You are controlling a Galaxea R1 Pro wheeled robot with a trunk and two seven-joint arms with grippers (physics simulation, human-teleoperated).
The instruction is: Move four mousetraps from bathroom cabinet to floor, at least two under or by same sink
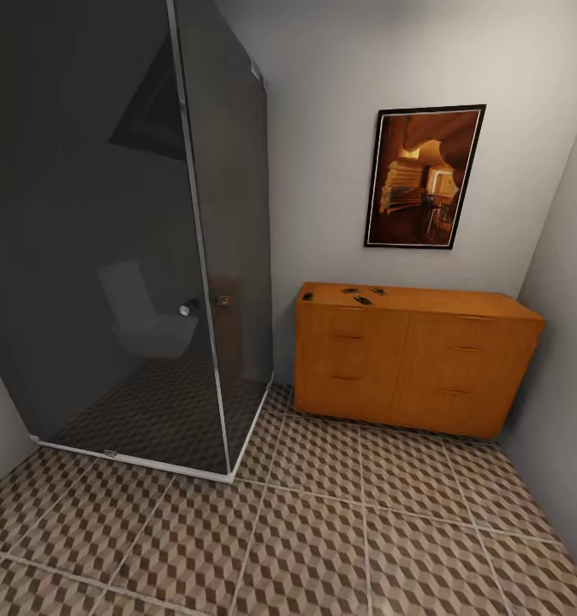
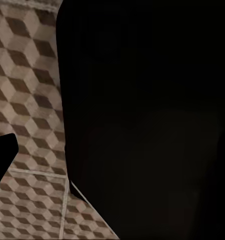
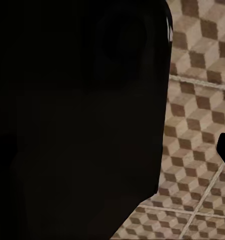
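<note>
Status: no transfer is complete. The four mousetraps (image 1: 358, 295) lie on top of the cabinet (image 1: 408, 359), at 1 o'clock in the head view. The bathroom floor (image 1: 323, 530) holds none. Jaw state of either gripper cannot be determined.

Cabinet (image 1: 413, 359) stands on the bathroom floor (image 1: 323, 530) at two o'clock. Four mousetraps (image 1: 363, 300) lie on its top, toward the left end.

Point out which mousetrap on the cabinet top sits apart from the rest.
The mousetrap at the cabinet's left end, nearest the glass shower enclosure. The other three mousetraps cluster together further right, below the framed picture.
</note>
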